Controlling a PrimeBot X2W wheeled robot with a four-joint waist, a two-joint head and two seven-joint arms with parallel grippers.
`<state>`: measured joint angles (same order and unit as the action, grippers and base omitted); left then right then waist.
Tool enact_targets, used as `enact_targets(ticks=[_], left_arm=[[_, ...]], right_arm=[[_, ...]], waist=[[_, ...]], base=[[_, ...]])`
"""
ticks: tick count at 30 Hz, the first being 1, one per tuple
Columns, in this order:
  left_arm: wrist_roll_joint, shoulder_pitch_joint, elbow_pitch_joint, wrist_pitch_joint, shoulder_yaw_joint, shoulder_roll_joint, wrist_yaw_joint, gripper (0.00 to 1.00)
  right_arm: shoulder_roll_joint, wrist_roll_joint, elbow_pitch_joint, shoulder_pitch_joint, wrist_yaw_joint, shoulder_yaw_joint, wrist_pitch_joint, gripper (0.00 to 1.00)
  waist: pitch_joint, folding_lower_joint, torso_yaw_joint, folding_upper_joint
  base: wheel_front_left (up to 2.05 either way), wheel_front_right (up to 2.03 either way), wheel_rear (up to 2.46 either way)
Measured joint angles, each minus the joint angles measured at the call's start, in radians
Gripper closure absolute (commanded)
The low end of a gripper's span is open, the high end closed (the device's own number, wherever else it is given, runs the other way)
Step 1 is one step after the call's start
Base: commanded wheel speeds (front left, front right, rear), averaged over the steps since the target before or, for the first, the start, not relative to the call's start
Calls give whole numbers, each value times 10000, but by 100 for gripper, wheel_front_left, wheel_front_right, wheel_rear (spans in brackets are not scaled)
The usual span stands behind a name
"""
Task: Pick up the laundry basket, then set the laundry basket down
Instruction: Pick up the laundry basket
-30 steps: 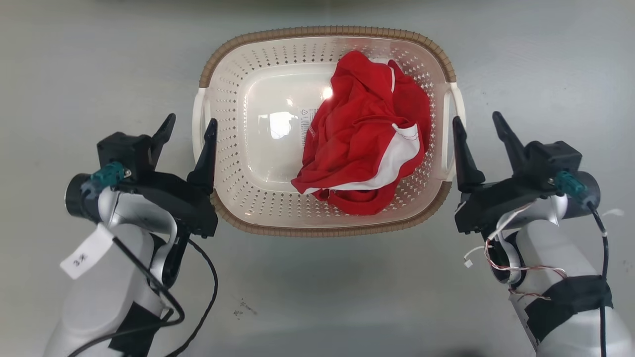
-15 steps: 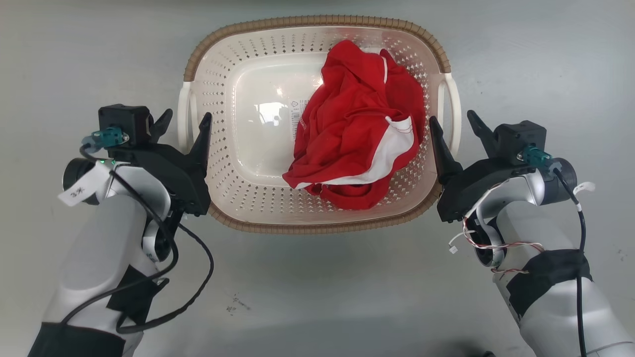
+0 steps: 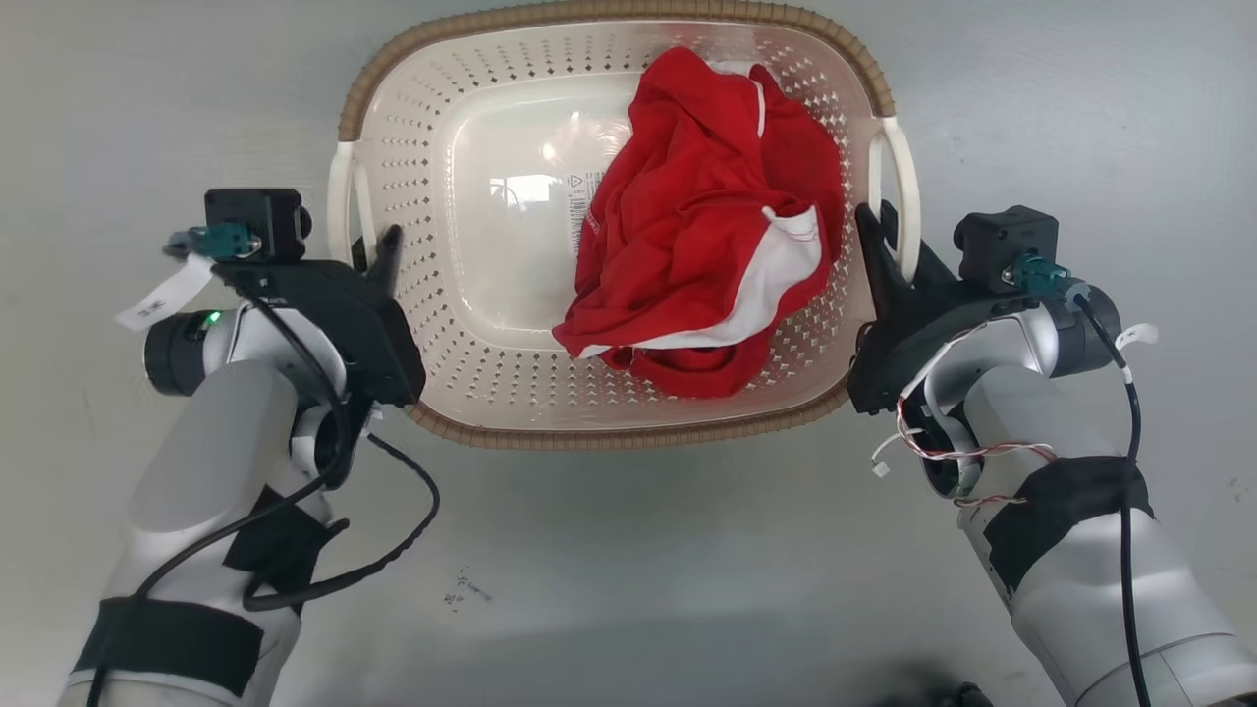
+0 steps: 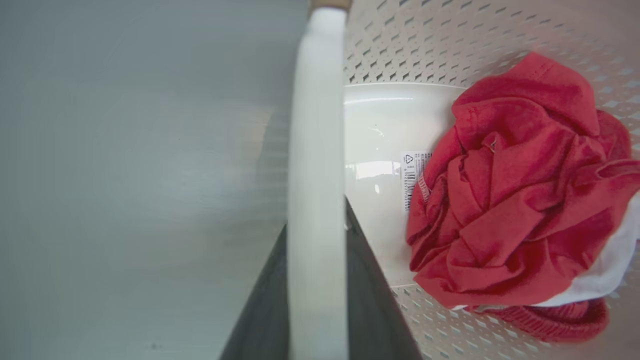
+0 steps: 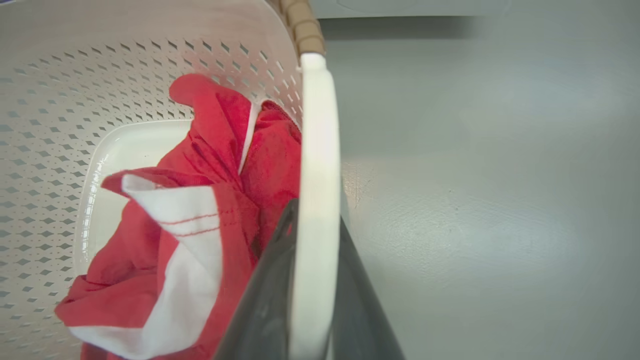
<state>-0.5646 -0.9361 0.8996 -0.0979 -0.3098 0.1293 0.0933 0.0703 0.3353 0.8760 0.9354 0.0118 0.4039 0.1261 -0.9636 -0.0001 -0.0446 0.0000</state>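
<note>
- Cream-white perforated plastic with a brown woven-look rim: the laundry basket (image 3: 628, 438) sits over a grey floor (image 3: 628, 589), midway between the two arms in the head view.
- Whether the laundry basket rests on the floor or hangs just clear of it, I cannot tell; a soft shadow lies along its near edge.
- At the basket's left side, the left gripper (image 3: 361, 255) is closed on the left loop handle (image 3: 340, 211).
- In the left wrist view that white bar runs straight up between the two dark fingers (image 4: 372, 300), which press against it from either side.
- At the basket's right side, the right gripper (image 3: 889, 241) clamps the right loop handle (image 3: 909, 211) in the same way.
- The right wrist view shows one finger inside the loop and one outside, both tight against the bar.
- Inside the basket, a crumpled red garment (image 3: 707, 226) with a white panel (image 3: 776, 295) is heaped toward the right wall.
- Beside the garment, on the bare left part of the basket's bottom, lies a small barcode label (image 4: 413, 176).
</note>
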Motion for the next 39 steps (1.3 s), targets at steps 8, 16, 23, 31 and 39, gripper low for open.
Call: enact_targets(ticks=[8, 16, 23, 31, 39], left_arm=[[-61, -168, 1012, 94, -23, -240, 40, 100], [-117, -68, 1779, 299, -82, -545, 109, 100], [-447, 238, 2399, 391, 19, -775, 201, 100], [-464, 565, 2920, 454, -10, -999, 217, 100], [-608, 1095, 3373, 453, -61, -1168, 297, 100]], right_arm=[[-207, 121, 888, 147, 157, 56, 276, 100], [-261, 374, 1649, 29, 284, 61, 527, 100], [-353, 625, 2201, -351, 412, 17, 696, 100], [-435, 941, 2702, -812, 548, -35, 786, 100], [-485, 1298, 2993, -1500, 692, 79, 788, 100]], waist=[[330, 0, 24, 0], [973, 1, 43, 0], [1767, 0, 55, 0], [2706, 0, 60, 0], [3857, -1, 111, 0]], base=[[0, 0, 0], [0, 0, 0], [0, 0, 0], [0, 0, 0], [0, 0, 0]])
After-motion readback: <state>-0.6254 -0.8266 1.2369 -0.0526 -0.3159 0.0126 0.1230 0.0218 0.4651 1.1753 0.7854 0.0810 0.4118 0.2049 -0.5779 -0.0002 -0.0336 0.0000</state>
